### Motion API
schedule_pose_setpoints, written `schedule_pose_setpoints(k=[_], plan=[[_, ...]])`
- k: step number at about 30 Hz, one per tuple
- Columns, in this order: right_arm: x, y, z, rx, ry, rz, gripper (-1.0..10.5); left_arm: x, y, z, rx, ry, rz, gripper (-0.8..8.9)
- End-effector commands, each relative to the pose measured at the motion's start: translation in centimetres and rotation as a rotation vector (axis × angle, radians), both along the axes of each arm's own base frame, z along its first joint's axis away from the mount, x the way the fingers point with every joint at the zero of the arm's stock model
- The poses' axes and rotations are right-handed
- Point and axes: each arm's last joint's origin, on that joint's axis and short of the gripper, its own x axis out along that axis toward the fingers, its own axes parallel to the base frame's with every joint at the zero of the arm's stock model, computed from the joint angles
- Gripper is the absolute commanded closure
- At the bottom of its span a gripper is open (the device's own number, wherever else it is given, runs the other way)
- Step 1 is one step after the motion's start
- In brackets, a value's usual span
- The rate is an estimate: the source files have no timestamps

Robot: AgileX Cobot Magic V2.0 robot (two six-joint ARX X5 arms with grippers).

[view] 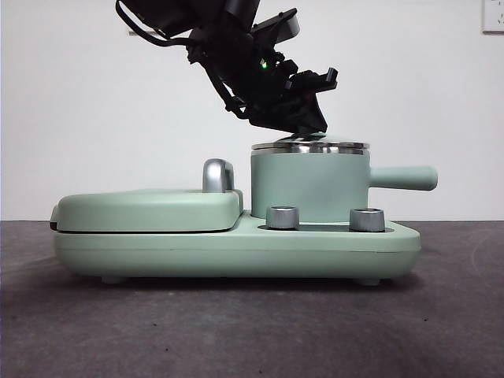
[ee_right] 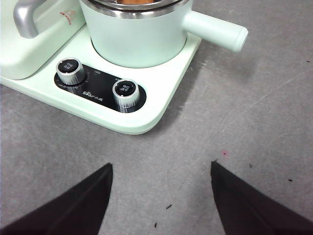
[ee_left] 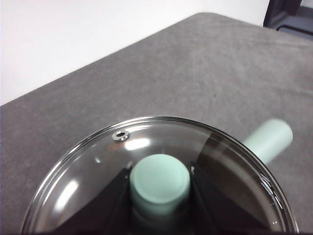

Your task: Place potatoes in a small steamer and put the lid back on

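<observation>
A plain white wall (view: 79, 94) stands behind a dark grey table (view: 236, 331), speckled with small dark crumbs, and on it sits the mint-green cooker base (view: 236, 248), its flat griddle cover (view: 150, 209) beside the small steamer (view: 307, 185). The lid (ee_left: 98, 171) rests on the steamer's chrome rim, the left gripper (ee_left: 160, 183) closed on its knob (ee_left: 160, 181) from above. An orange glimpse of the potatoes (ee_right: 134, 1) shows inside the steamer, while the right gripper (ee_right: 161, 196) hangs spread wide over the table in front of the base's two dials (ee_right: 124, 93).
</observation>
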Motion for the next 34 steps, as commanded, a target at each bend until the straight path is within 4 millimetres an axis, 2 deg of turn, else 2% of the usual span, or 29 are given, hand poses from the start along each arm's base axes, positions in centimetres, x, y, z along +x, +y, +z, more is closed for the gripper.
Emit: schedule_pose_setpoints(k=[1,10,14,20,24,28,34], plan=[[0.1,0.1,0.1,0.011,-0.008,-0.006,6.4,-0.2,-0.5,-0.4,0.054,0.004,-0.030,8.04],[0.1,0.1,0.2,0.029,-0.013,-0.013,6.4,-0.3,-0.3,-0.2,0.078,-0.006,-0.036,8.02],[0.1,0.1,0.2,0.030,-0.011,-0.014,6.4,-0.3,-0.3,-0.1,0.071,-0.014,-0.036,6.65],[0.0,0.1,0.1,0.023,0.004,-0.014,6.4,-0.3,-0.3,0.3,0.062,-0.019,-0.034,6.10],[0.0,0.1,0.0,0.021,0.008,-0.014,6.4,-0.7,0.1,1.5,0.045,-0.042,-0.032,5.03],[0.0,0.1,0.0,0.022,0.008,-0.014,6.4,-1.5,0.8,3.8,0.011,-0.062,-0.023,5.02],[0.0,0.1,0.1,0.022,0.008,-0.013,6.4,-3.2,3.0,7.2,-0.058,0.004,0.024,5.05]])
